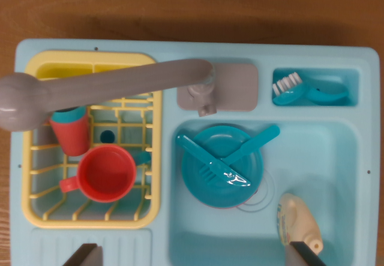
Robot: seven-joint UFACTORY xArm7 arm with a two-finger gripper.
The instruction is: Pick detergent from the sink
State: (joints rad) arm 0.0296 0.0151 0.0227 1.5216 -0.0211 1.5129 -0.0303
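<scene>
Top-down wrist view of a toy sink unit (360, 59) on a wooden table (192, 5). The detergent (295, 217) — a cream bottle lying on its side — rests in the lower right of the basin, just beside a teal plate (207, 188) carrying a fork (201, 155) and knife (252, 146). The grey faucet (108, 83) swings over the yellow rack (144, 218), which holds a red mug (107, 173) and a tumbler (69, 131). The gripper (192, 257) shows only two dark fingertips at the bottom edge, set wide apart and holding nothing (one tip overlaps the bottle). Judged stage: approach — the next move calls for centring over the bottle, aligning with it, then descending.
</scene>
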